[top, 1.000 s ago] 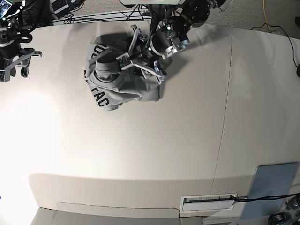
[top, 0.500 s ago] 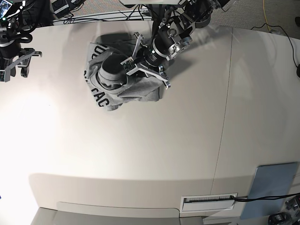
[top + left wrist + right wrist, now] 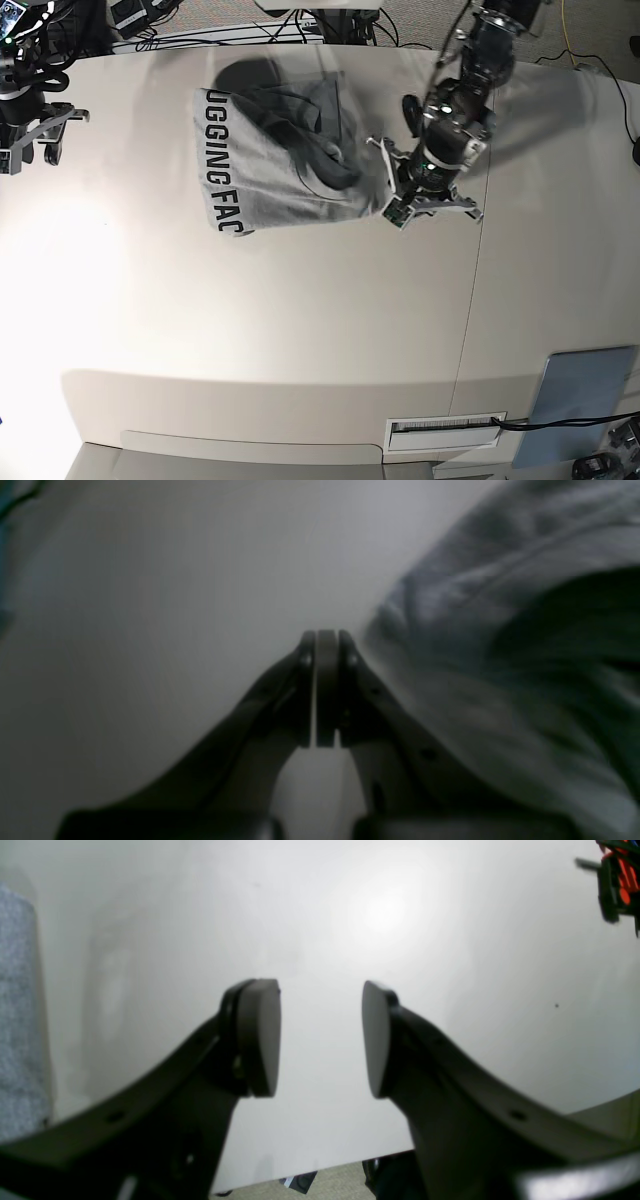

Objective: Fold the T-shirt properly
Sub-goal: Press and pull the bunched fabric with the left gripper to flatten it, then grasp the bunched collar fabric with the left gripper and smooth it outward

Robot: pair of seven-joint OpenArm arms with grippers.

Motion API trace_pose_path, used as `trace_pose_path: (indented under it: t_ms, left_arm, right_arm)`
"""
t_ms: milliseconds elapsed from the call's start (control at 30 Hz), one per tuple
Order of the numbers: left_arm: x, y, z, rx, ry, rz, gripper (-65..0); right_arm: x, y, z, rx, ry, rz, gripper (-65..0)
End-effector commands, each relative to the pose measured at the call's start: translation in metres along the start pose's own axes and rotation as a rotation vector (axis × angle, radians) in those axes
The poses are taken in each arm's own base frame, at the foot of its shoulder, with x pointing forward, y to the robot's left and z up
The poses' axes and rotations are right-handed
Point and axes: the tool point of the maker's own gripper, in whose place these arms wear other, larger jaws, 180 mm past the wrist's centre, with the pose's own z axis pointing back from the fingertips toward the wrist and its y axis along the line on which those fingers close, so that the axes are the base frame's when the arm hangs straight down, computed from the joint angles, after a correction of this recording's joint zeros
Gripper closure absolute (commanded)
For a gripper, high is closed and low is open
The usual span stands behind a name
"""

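Note:
The heather-grey T-shirt [image 3: 270, 180] lies rumpled at the back middle of the table, with black lettering [image 3: 218, 160] along its left edge. My left gripper [image 3: 396, 207] is at the shirt's right edge, and the cloth is drawn out toward it. In the left wrist view the left gripper [image 3: 320, 640] has its jaws pressed together, with the shirt [image 3: 500, 630] lying against its right finger. My right gripper [image 3: 30, 150] is open and empty at the far left, well away from the shirt. In the right wrist view the right gripper [image 3: 320, 1040] is over bare table.
A seam [image 3: 478, 250] runs down the table just right of the left gripper. A blue-grey pad [image 3: 580, 395] and a white labelled slot [image 3: 445, 428] are at the front right. Cables [image 3: 200, 35] lie behind the table's back edge.
My left gripper has moved right and a little forward, from over the bunched shirt to its right edge. The shirt has spread out to the right. The right arm has not moved.

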Motion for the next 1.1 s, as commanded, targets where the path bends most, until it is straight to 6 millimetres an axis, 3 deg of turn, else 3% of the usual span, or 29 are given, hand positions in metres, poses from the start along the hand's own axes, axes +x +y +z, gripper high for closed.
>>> trace_pose_path:
  t_ms: [0,100,167,233,433,633,800,967,1067]
  left_arm:
    - [0.011,0.008,0.004,0.008,-0.045,0.007,0.0]
    - [0.009,0.017,0.005,0.008,-0.048,0.059,-1.4]
    - [0.006,0.019,0.007,-0.020,-0.034,0.131,-11.0]
    - [0.004,0.009,0.010,-0.123,-0.025,0.194,-19.4]
    - [0.022,-0.061,0.050,-0.623,-0.095,0.345,-20.7]
    - [0.024,-0.132,0.070,-0.825,-0.103,0.363,-20.6]
    - [0.027,-0.165,0.058,-0.771,-0.038,0.373,-20.6]
    - [0.010,-0.165,0.040,-0.608,0.067,0.393,-20.6]
    - [0.014,-0.160,0.037,-0.577,0.050,0.428,-20.6]
  right_arm:
    - [0.011,-0.004,0.003,-0.010,-0.041,0.017,-26.6]
    - [0.011,-0.004,0.003,-0.009,-0.040,0.017,-26.6]
    - [0.011,-0.004,0.003,-0.009,-0.041,0.017,-26.6]
    - [0.011,-0.004,0.003,-0.009,-0.041,0.017,-26.6]
    - [0.014,-0.002,0.003,0.000,-0.060,0.012,-26.6]
    - [0.015,0.001,0.003,0.017,-0.066,0.003,-26.6]
    - [0.013,0.001,0.003,0.017,-0.053,0.003,-26.6]
    - [0.010,0.001,0.003,0.016,-0.039,0.003,-26.6]
    - [0.011,0.001,0.003,0.016,-0.039,0.003,-26.6]
